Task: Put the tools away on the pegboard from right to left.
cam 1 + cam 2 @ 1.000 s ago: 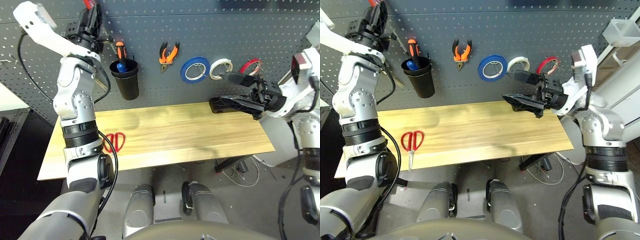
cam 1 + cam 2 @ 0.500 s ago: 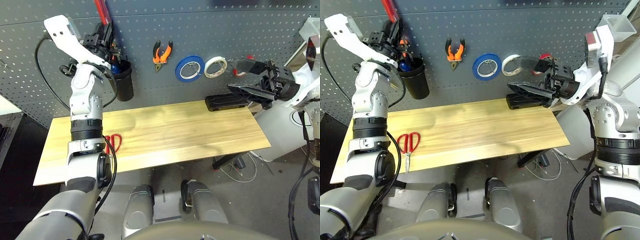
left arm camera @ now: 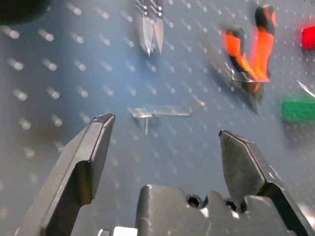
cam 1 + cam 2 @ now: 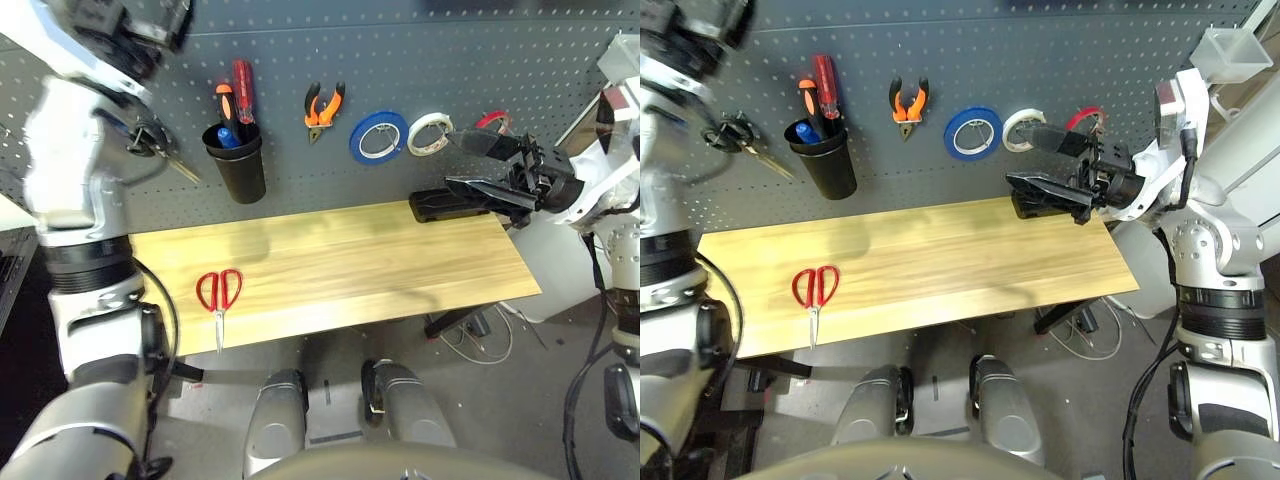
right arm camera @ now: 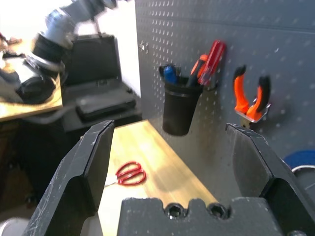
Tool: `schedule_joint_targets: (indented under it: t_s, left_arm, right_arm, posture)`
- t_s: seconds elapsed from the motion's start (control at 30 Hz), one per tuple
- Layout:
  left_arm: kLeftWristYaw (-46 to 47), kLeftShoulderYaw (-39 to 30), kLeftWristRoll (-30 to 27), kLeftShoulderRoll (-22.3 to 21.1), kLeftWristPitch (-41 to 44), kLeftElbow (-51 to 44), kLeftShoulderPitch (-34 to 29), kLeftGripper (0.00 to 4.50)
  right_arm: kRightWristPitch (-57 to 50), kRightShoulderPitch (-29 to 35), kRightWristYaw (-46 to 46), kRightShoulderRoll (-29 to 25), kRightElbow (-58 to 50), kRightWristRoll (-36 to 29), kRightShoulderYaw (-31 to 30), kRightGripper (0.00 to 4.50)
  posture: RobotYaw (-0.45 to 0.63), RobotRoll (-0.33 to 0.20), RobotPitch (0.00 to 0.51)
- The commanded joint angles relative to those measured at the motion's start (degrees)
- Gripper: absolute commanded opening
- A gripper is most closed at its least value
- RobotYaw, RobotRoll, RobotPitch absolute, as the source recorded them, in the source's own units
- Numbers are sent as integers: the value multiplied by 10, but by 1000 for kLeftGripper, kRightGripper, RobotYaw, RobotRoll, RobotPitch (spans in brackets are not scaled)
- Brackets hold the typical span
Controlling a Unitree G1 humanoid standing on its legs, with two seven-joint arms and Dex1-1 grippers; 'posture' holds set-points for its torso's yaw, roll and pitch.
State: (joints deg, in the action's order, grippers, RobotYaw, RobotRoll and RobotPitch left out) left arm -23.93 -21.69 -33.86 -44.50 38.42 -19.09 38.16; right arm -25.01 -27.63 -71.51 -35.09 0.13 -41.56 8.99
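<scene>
On the pegboard (image 4: 420,40): your screwdriver (image 4: 243,88) now sits in the cup (image 4: 240,160).
Left gripper (image 3: 162,142): fingers spread, empty, pulled away.
Right gripper (image 4: 480,165): spread, empty.
Next: your scissors (image 4: 219,292) remain on the table (image 4: 400,270).

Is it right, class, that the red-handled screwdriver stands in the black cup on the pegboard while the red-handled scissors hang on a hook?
Not quite. The red-handled screwdriver is in the black cup on the pegboard, but the red-handled scissors lie on the table, as the left eye view shows.

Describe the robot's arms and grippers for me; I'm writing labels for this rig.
Silver-grey segmented arms with black joint bands and white upper shells; a black cable loops along the left arm. Each gripper, left and right, has two black, tapered fingers on a black base.
</scene>
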Motion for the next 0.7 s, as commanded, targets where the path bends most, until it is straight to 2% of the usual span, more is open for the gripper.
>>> schedule_joint_targets:
  t_s: [0.03, 0.17, 0.23, 0.27, 0.3, 0.37, 0.47, 0.57, 0.7]
  left_arm:
    - [-10, -50, -135, -28, 180, -87, -90, 4461]
    - [34, -140, -313, -21, 309, -160, -219, 4461]
    - [59, -160, -377, -24, 344, -183, -291, 4461]
    - [73, -159, -382, -20, 357, -193, -328, 4461]
    - [86, -154, -376, -11, 359, -198, -362, 4461]
    - [113, -124, -330, 6, 351, -192, -414, 4461]
    - [134, -74, -253, 40, 302, -151, -451, 4461]
    - [143, 0, -135, 65, 224, -64, -461, 4461]
    - [148, 52, -38, 106, 137, 52, -430, 4461]
  right_arm:
    - [26, -4, -32, 0, 38, 38, -37, 4500]
    - [50, -20, -63, 11, 74, 64, -68, 4500]
    - [59, -29, -72, 16, 85, 73, -78, 4500]
    - [63, -31, -77, 19, 89, 78, -83, 4500]
    - [68, -31, -81, 21, 90, 84, -88, 4500]
    - [80, -26, -94, 21, 88, 98, -104, 4500]
    - [89, -11, -97, 24, 70, 110, -122, 4500]
    - [90, 14, -69, 40, 38, 126, -143, 4500]
    - [98, 50, -36, 59, -4, 141, -157, 4500]
  posture:
    - [153, 0, 95]
    - [205, 0, 96]
    - [213, 0, 100]
    - [214, 0, 101]
    - [214, 0, 101]
    - [207, 0, 110]
    - [192, 0, 117]
    - [137, 0, 151]
    - [85, 0, 194]
